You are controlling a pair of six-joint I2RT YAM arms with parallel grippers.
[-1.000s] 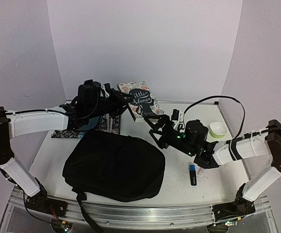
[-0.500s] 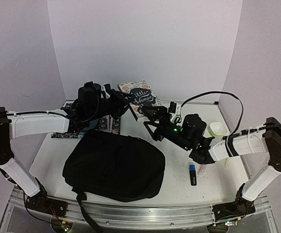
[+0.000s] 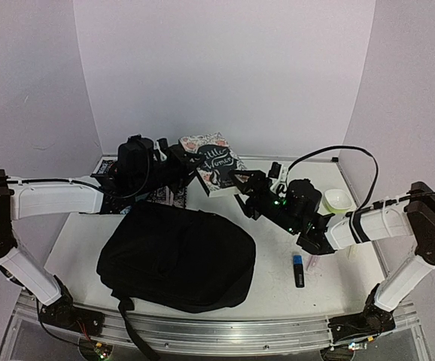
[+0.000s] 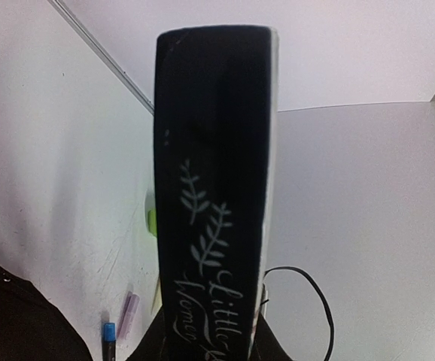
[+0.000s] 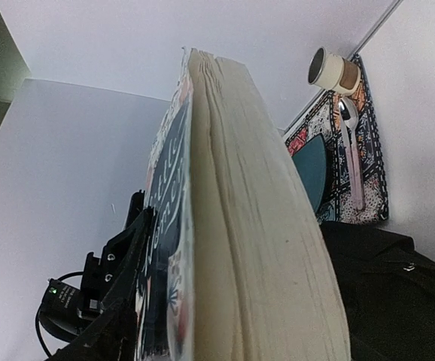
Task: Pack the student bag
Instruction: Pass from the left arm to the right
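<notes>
read: "Little Women" | on: book (image 3: 216,156), cover and spine | style: white script on black | place: far centre

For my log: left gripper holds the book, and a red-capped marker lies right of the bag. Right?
The marker has a blue cap, not red; the top external view shows it. The left gripper holds the book, marker right of the bag.

The book (image 4: 214,188) and student bag (image 5: 383,286) are cut off by both wrist views' lower edges; the teal plate (image 5: 313,169) is half hidden behind the book.
</notes>
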